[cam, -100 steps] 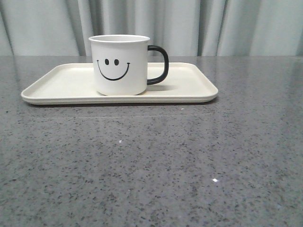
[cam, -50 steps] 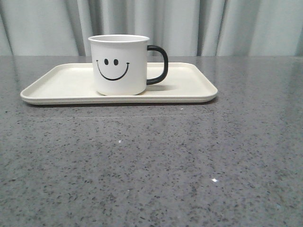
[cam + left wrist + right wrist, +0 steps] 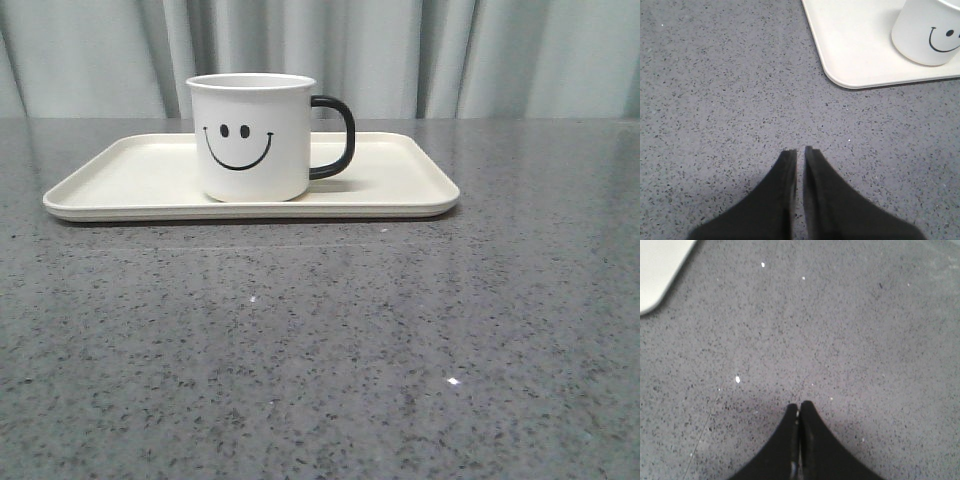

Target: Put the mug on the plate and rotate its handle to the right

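Note:
The white mug (image 3: 252,150) with a black smiley face stands upright on the cream plate (image 3: 400,180), at about the plate's middle. Its black handle (image 3: 341,136) points to the right in the front view. In the left wrist view the mug (image 3: 927,30) sits on the plate (image 3: 855,50), well away from my left gripper (image 3: 800,149), which is shut with only a thin slit between its fingers and holds nothing. My right gripper (image 3: 799,403) is shut and empty above bare table, with a corner of the plate (image 3: 657,270) far off. Neither gripper shows in the front view.
A grey speckled tabletop (image 3: 330,340) stretches in front of the plate. Pale curtains (image 3: 450,50) hang behind the table's far edge.

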You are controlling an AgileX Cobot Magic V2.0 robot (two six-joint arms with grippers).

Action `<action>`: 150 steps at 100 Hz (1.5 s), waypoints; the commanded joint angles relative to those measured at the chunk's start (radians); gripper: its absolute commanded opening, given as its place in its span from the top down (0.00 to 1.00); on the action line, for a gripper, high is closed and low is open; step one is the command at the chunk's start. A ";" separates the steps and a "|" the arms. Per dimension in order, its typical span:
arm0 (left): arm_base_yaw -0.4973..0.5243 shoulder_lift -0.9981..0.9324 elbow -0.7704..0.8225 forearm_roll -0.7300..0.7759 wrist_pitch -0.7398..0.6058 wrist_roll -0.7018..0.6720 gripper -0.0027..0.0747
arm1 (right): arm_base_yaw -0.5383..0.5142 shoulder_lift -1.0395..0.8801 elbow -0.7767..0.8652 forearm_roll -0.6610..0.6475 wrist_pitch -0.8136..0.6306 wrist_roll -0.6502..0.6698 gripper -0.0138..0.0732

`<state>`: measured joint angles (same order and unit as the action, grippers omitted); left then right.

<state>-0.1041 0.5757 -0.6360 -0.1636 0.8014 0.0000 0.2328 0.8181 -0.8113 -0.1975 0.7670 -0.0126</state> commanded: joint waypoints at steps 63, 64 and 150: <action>0.001 0.004 -0.027 -0.017 -0.091 -0.007 0.99 | -0.007 -0.006 -0.026 -0.011 -0.013 0.001 0.92; 0.001 0.004 -0.027 -0.017 -0.091 -0.007 0.99 | -0.007 -0.006 -0.026 -0.011 -0.013 0.001 0.92; 0.001 -0.140 0.112 0.062 -0.392 -0.007 0.99 | -0.007 -0.006 -0.026 -0.011 -0.013 0.001 0.92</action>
<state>-0.1041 0.4741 -0.5427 -0.1103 0.5790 0.0000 0.2328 0.8181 -0.8113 -0.1975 0.8018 -0.0110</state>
